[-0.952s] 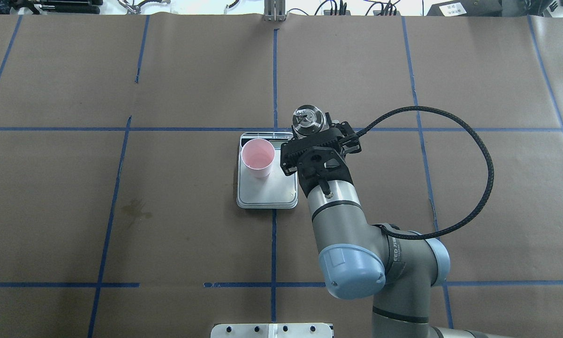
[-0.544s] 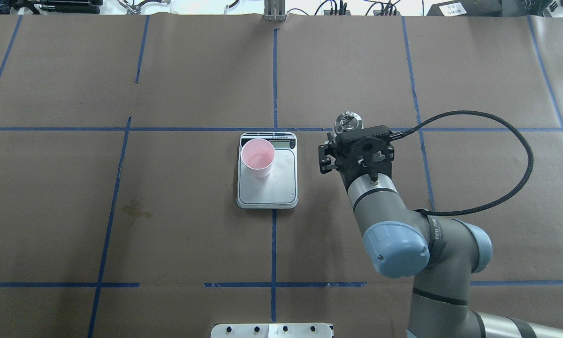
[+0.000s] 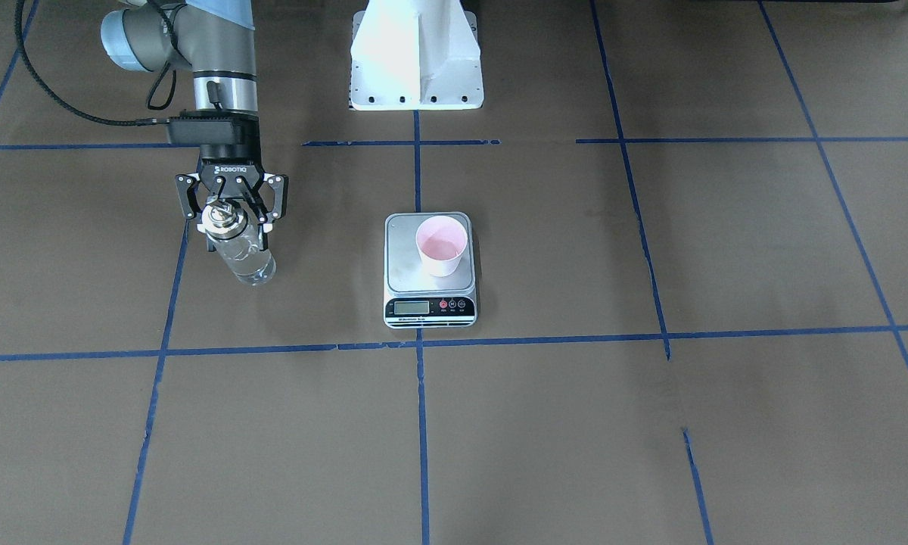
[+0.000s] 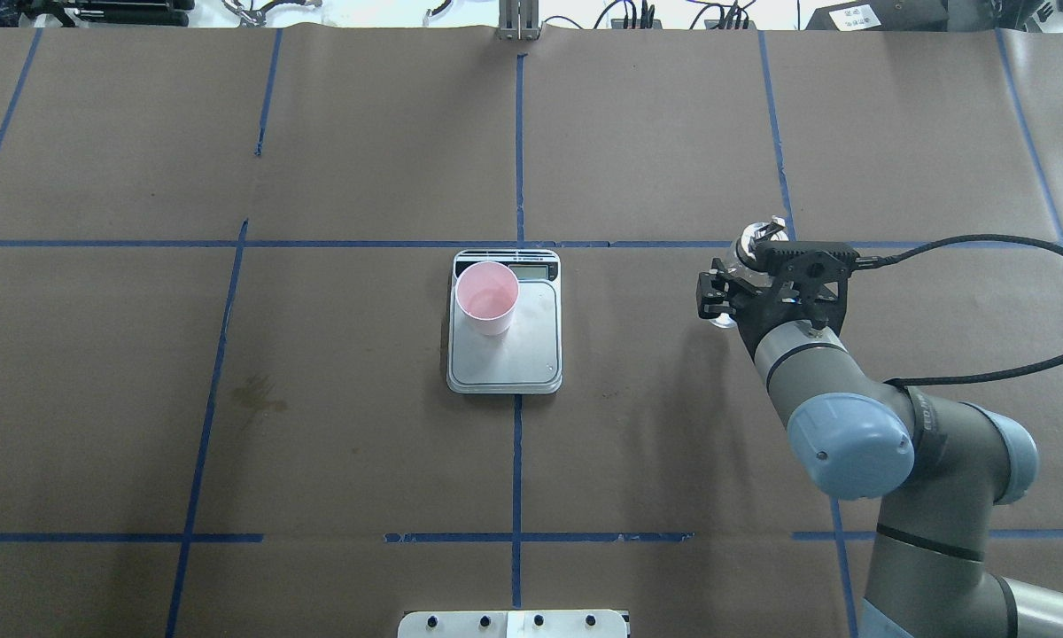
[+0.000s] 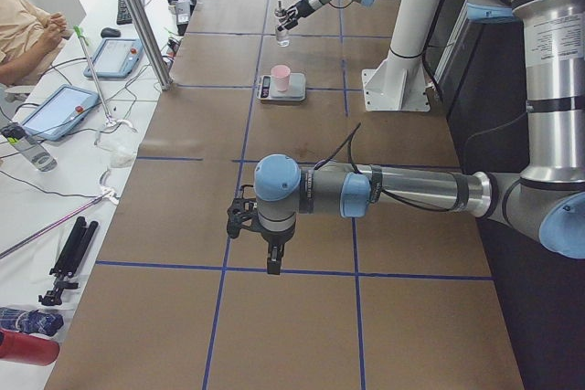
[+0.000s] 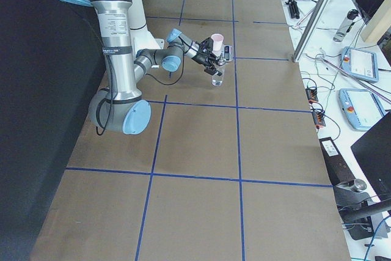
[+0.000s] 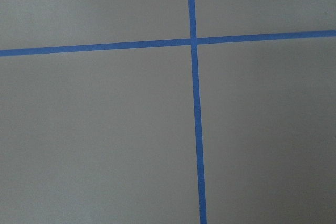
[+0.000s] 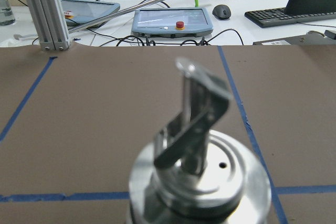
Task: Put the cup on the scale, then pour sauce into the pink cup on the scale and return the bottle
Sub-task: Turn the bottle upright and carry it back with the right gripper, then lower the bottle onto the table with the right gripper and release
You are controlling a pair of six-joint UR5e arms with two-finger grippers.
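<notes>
Exterior front-facing view shows the right gripper (image 3: 232,221) clamped round the tilted bottle (image 3: 244,261) toward the worktop's right edge, well apart from the cup (image 3: 440,244) on the mid-worktop scale (image 3: 405,265), probably for setting down; I cannot tell the left gripper's (image 5: 271,265) state.

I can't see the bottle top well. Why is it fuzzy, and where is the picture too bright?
Right wrist view: the bottle sits too near the lens, so its spout blurs while the desk behind looks sharp. Front-facing view: the white robot base glares, washed out.
</notes>
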